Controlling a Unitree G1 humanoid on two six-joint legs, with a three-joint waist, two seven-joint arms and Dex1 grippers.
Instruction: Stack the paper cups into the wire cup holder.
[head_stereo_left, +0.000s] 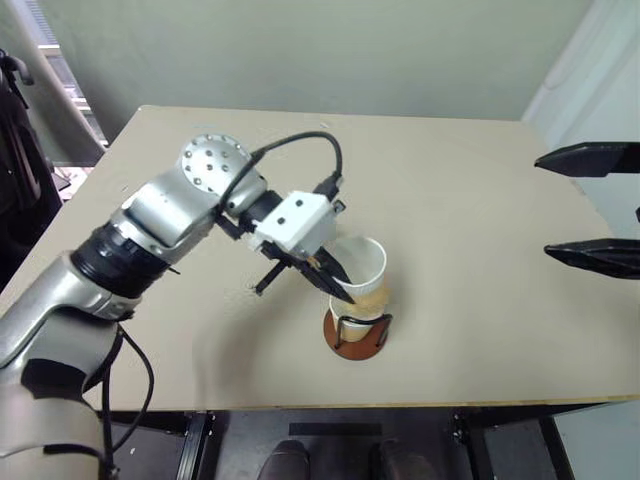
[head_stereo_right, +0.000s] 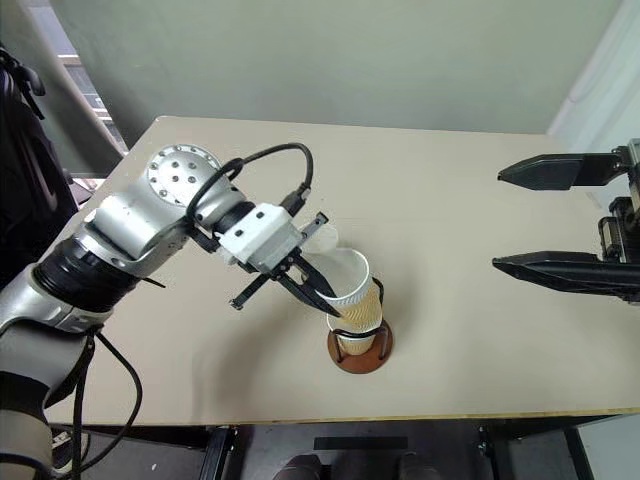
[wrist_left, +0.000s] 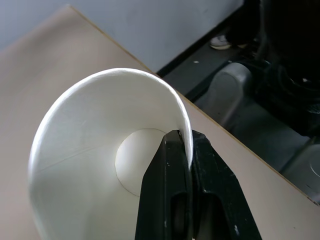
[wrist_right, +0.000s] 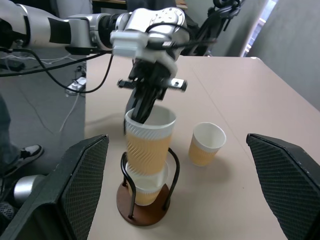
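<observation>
While the left gripper (head_stereo_right: 335, 303) is clenching the rim of a cup (head_stereo_right: 352, 290), that cup is sitting partway into the holder (head_stereo_right: 361, 345), low and centre in the right eye view, near the table's (head_stereo_right: 450, 200) front edge. One black finger is lying inside the cup's white wall and the other outside, the rim pinched between them; the left wrist view is showing this pinch close up, with the cup's round white bottom (wrist_left: 137, 160) beyond the fingers (wrist_left: 167, 200). In the right wrist view the held cup's ribbed tan side is standing between the holder's black wire loops (wrist_right: 172, 167), nested in the mouth of a lower cup (wrist_right: 145, 189) that is resting on the reddish-brown disc base (wrist_right: 142, 212). The held cup is leaning slightly rather than sitting quite upright.

A third cup (wrist_right: 206, 144) is standing upright on the table just beyond the holder, apart from it, mouth up; from the head views it is mostly hiding behind the left gripper.

At the right edge of the head views, the right gripper (head_stereo_right: 560, 218) is hanging above the table with its two fingers spread wide and nothing between them, well apart from the holder. Its mesh-faced pads (wrist_right: 82, 175) are framing the holder from either side in its own wrist view.
</observation>
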